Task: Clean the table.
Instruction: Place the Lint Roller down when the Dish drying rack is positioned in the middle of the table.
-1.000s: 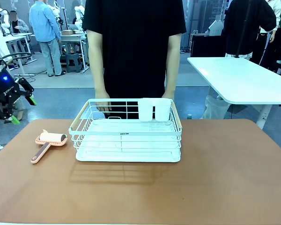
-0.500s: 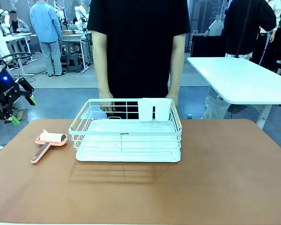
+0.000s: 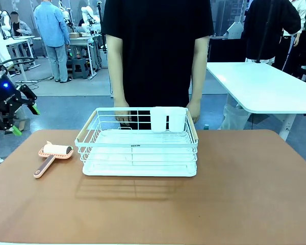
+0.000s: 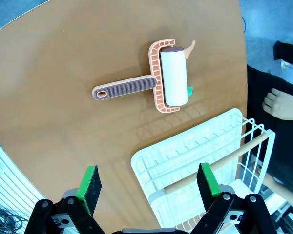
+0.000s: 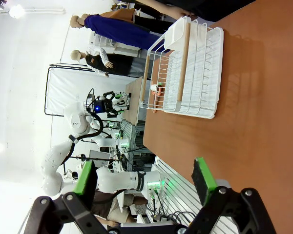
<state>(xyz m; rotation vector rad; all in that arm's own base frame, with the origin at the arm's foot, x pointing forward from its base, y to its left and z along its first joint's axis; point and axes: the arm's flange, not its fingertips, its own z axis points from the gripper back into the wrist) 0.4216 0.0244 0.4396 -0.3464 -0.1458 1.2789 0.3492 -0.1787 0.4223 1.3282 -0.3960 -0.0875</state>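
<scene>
A white wire rack [image 3: 139, 148] with wooden handles is seated on the smooth matte terracotta table [image 3: 245, 189]. A ribbed peach-handled lint roller [image 4: 156, 80] is laid beside it. Both the left gripper [image 4: 149, 183] and the right gripper [image 5: 144, 178] are held with green-padded fingers apart.

Left gripper [image 3: 24, 119] is held at the left edge of the front view, raised, jaws spread wide, nothing gripped. From the left wrist, its green pads [image 4: 89, 184] are seen well apart. Right gripper [image 5: 144, 183] is likewise seen open in its wrist view, pads apart, nothing between them.
</scene>
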